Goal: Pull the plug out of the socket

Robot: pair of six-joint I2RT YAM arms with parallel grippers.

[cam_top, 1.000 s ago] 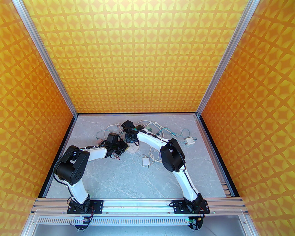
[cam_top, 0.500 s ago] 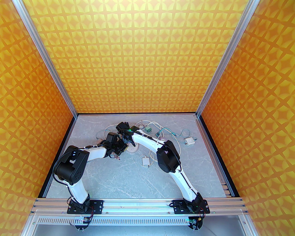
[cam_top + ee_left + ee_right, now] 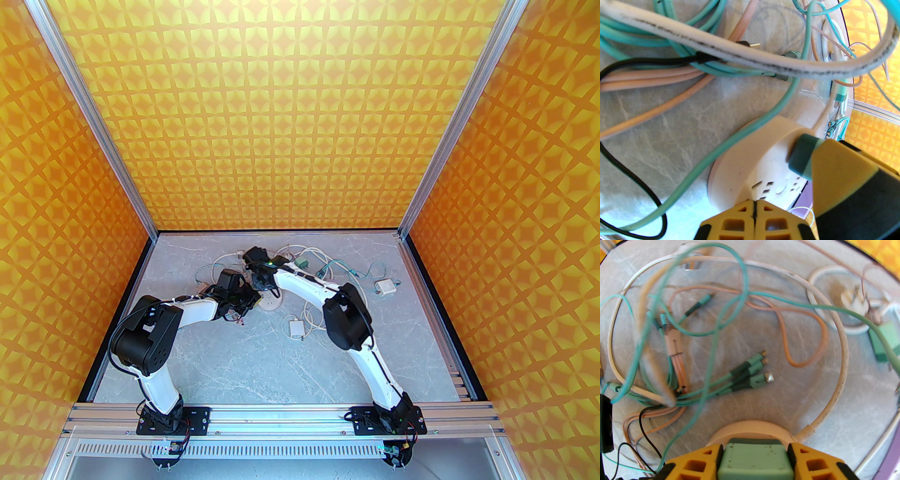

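The round white socket (image 3: pixel 274 304) lies mid-table among loose cables. In the left wrist view my left gripper (image 3: pixel 754 208) is shut, its yellow tips pressing on the near rim of the socket (image 3: pixel 745 164). My right gripper (image 3: pixel 754 447) is shut on the green plug (image 3: pixel 752 465), one yellow finger on each side. From the left wrist view, the plug (image 3: pixel 801 157) stands on the socket's top face near its far edge, held by a right finger (image 3: pixel 839 168). In the top view my left gripper (image 3: pixel 248 300) and right gripper (image 3: pixel 263 283) meet over the socket.
Tangled teal, pink, black and white cables (image 3: pixel 750 371) spread behind and left of the socket. The socket's thick white cord (image 3: pixel 740 51) loops around. Two white adapters (image 3: pixel 386 287) (image 3: pixel 296 328) and a green one (image 3: pixel 302 263) lie to the right.
My right wrist swung a little to the left and then came back to the right, still gripping the plug. The left arm and the socket have stayed put.
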